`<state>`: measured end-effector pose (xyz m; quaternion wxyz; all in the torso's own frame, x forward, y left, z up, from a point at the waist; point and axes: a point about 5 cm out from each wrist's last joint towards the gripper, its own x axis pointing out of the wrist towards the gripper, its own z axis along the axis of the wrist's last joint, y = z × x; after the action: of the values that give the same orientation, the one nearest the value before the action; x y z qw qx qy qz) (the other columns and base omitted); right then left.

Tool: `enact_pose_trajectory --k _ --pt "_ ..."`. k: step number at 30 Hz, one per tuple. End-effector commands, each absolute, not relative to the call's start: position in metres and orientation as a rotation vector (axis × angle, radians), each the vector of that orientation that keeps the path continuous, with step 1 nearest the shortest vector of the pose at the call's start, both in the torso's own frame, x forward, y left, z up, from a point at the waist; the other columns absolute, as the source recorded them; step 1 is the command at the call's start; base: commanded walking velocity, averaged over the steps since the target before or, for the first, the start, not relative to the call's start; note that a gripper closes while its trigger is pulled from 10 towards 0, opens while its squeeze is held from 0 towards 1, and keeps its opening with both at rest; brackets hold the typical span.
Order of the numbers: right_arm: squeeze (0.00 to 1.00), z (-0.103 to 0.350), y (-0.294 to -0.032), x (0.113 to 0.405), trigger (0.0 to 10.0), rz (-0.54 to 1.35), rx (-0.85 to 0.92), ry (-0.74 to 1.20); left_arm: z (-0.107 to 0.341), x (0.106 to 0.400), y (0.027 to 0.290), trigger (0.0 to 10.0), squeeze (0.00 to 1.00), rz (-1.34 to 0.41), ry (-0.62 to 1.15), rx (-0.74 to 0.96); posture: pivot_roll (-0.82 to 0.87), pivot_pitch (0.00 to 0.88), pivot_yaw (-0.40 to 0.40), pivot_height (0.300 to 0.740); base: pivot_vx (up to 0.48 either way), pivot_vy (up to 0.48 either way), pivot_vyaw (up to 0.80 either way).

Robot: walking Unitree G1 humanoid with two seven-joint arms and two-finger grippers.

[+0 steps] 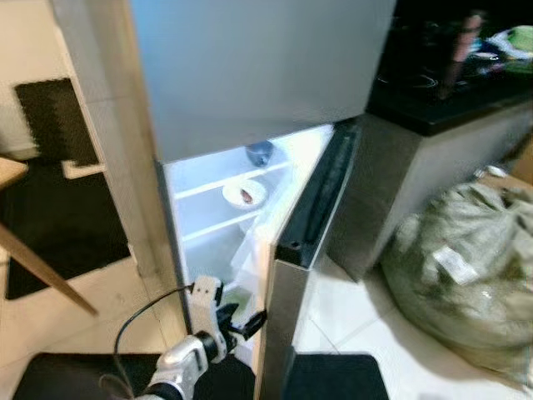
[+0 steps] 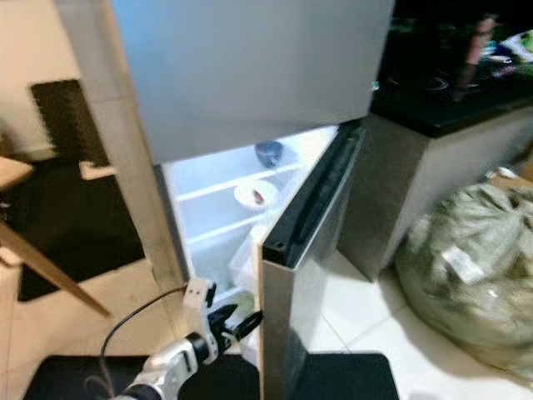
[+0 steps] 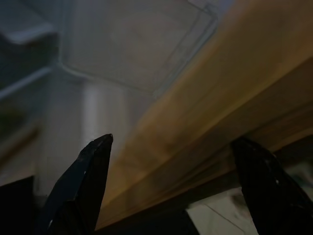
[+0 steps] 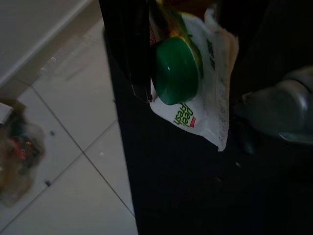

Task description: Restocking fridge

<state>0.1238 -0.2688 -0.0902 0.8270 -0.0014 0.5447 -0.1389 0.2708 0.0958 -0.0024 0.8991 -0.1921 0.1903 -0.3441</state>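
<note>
While at the fridge door (image 1: 291, 275), left hand (image 1: 246, 321) spread wide, empty.

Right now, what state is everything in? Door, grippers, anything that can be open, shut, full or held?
Fridge door: partly open, interior lit.
Left gripper: open, at the door's lower edge.
Right gripper: shut on a white pouch.
White pouch: held, green cap on.
Bowl: on a fridge shelf, upright, something small and dark inside.
Sack: lying slumped on the floor.
</note>
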Motion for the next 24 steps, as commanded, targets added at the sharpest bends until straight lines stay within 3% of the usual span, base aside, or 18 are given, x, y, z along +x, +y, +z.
enact_pose_trajectory --k 1,12,24 --pt "0.00 -0.094 -0.266 0.115 10.0 -0.289 0.001 1.191 0.009 0.280 0.095 10.0 0.00 -0.731 0.333 -0.405 -0.05 0.000 -0.016 0.740 0.000 0.000 0.00" --pt "0.00 -0.094 -0.266 0.114 10.0 -0.291 0.003 1.193 -0.006 0.267 0.129 10.0 0.00 -0.700 0.418 -0.389 -0.05 0.000 -0.017 0.740 0.000 0.000 0.00" --pt "0.00 -0.094 -0.266 0.113 10.0 -0.288 0.005 1.197 0.000 0.259 0.177 10.0 0.00 -0.802 0.445 -0.381 -0.04 0.000 -0.015 0.740 0.000 0.000 0.00"
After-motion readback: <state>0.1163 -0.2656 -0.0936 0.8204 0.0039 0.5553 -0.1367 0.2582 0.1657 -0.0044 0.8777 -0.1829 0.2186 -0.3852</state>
